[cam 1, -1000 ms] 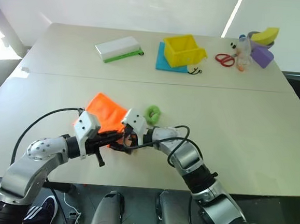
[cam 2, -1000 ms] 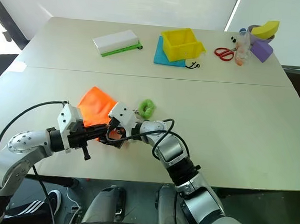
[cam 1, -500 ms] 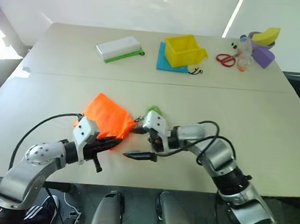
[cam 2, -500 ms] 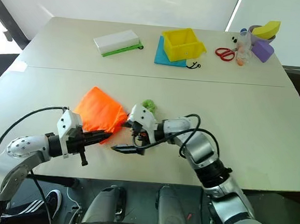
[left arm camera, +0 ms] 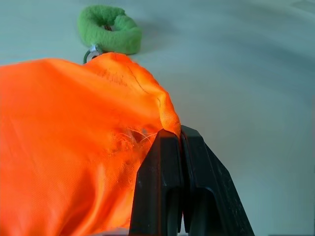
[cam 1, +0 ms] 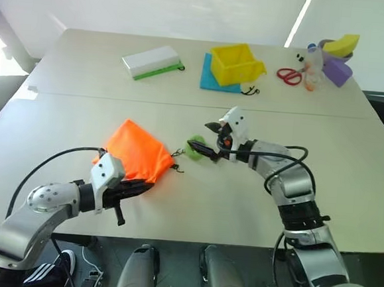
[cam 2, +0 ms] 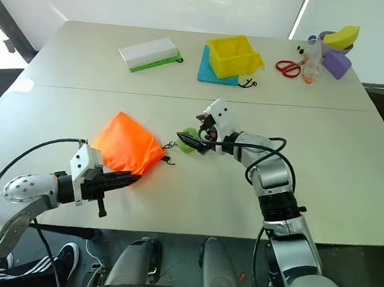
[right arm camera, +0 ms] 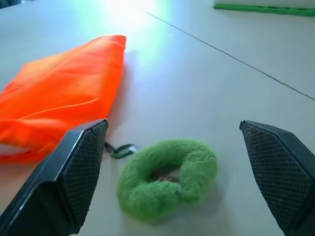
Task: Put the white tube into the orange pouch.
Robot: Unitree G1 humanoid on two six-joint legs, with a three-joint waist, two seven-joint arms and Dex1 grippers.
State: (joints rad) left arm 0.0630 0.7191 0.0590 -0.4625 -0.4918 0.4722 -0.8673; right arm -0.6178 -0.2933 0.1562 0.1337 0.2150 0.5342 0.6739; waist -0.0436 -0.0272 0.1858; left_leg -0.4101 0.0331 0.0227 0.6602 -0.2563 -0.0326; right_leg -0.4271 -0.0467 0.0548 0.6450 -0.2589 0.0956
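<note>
the orange pouch (cam 1: 135,157) lies on the near left part of the table (cam 1: 349,169), its fabric bunched and slightly lifted at the near edge. the left gripper (left arm camera: 178,140) has its two black fingers pressed tight together on that near edge of the pouch, pinching the cloth. the pouch's cord leads right to a fuzzy green ring (right arm camera: 167,177) lying flat on the table just beside it. the right gripper (cam 1: 211,140) hovers over that ring with its fingers spread wide and nothing between them (one finger on either side of the ring in the right wrist view). the white tube cannot be made out. along the far edge sit a white-and-green box (cam 1: 152,62), a yellow bin (cam 1: 235,64) on a blue cloth (cam 1: 210,80), and red scissors (cam 1: 288,76).
</note>
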